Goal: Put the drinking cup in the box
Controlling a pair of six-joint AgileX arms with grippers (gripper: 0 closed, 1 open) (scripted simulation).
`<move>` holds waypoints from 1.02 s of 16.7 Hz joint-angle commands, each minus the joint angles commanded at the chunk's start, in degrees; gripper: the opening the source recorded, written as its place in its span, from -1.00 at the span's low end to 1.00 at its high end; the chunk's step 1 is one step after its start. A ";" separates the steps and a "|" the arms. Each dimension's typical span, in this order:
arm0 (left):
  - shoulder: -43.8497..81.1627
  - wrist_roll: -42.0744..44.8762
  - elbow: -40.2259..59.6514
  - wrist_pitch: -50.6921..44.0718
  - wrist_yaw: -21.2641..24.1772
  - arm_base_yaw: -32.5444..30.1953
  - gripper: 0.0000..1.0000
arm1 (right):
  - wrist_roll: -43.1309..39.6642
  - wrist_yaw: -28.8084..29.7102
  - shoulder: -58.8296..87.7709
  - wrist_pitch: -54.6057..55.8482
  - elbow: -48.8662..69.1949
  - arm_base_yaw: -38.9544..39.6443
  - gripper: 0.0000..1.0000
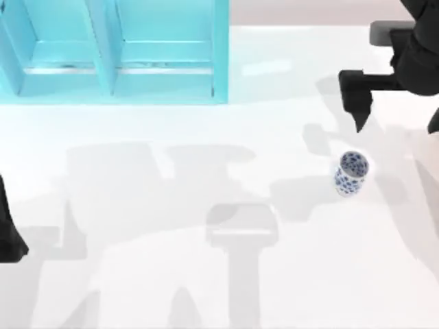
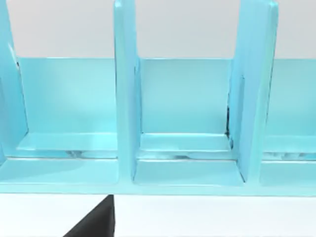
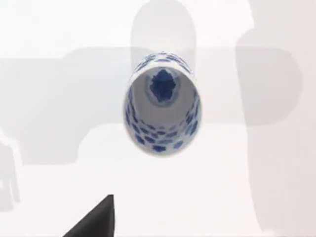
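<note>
1. Drinking cup (image 1: 352, 173): stands upright on the white table (image 1: 206, 274), right of centre in the top view, mouth up. White body, dense blue flower pattern, no handle.
2. Right wrist view looks straight down into the cup (image 3: 162, 103); a blue flower mark shows on the inside bottom. Nothing touches the cup.
3. Right gripper (image 1: 357, 103): upper right of the top view, above the cup in the frame and apart from it. A dark pointed finger aims toward the cup. Whether the fingers are spread or closed, I cannot tell. It holds nothing.
4. Box (image 1: 116, 55): turquoise, upper left of the top view, split by upright walls into compartments, well apart from the cup. Left wrist view faces the box (image 2: 182, 98) head-on, showing its dividers and back panel.
5. Left arm (image 1: 10, 233): dark shape at the left edge of the top view, lower half, parked well away from cup and box.
6. Soft grey shadows of both arms lie across the table's middle.
</note>
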 joint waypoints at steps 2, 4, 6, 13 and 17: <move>0.00 0.00 0.00 0.00 0.00 0.00 1.00 | 0.71 -0.09 4.13 -2.71 4.14 0.68 1.00; 0.00 0.00 0.00 0.00 0.00 0.00 1.00 | 1.03 -0.14 5.92 -3.95 6.07 0.99 1.00; 0.00 0.00 0.00 0.00 0.00 0.00 1.00 | 1.05 -0.14 6.02 -4.02 6.18 1.01 1.00; 0.00 0.00 0.00 0.00 0.00 0.00 1.00 | 0.94 -0.13 6.72 0.24 2.22 0.91 1.00; 0.00 0.00 0.00 0.00 0.00 0.00 1.00 | 1.13 -0.12 8.58 11.43 -6.06 1.06 1.00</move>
